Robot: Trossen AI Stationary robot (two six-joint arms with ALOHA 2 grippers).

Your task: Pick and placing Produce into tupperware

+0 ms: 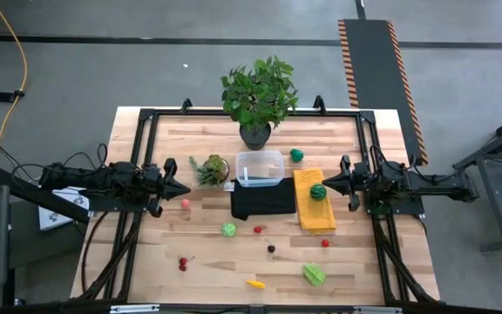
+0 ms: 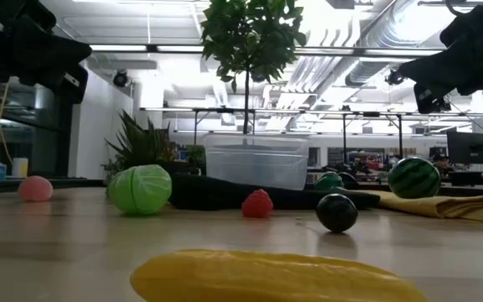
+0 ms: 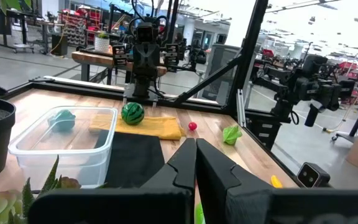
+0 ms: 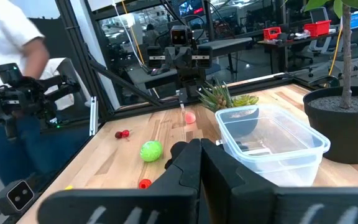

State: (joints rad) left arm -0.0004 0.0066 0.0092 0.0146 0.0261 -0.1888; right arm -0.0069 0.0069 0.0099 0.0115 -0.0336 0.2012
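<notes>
The clear tupperware [image 1: 260,164] stands on the table's far middle, its near edge against a black folded cloth [image 1: 262,200]. A dark green striped ball [image 1: 318,191] rests on the yellow cloth [image 1: 314,212]. More produce lies on the wood: a green ball [image 1: 296,155], a pink ball [image 1: 185,203], a light green round piece [image 1: 228,229], red berries [image 1: 183,262], a yellow piece [image 1: 255,283] and a leafy piece [image 1: 314,275]. My left gripper [image 1: 184,187] hovers shut left of the box, above the pink ball. My right gripper [image 1: 324,181] hovers shut beside the striped ball.
A big leafy potted plant [image 1: 258,96] stands behind the box, and a small spiky plant [image 1: 212,168] sits at its left. Black frame rails [image 1: 146,118] run along the table's edges. A person [image 4: 11,56] stands beyond the table's near side.
</notes>
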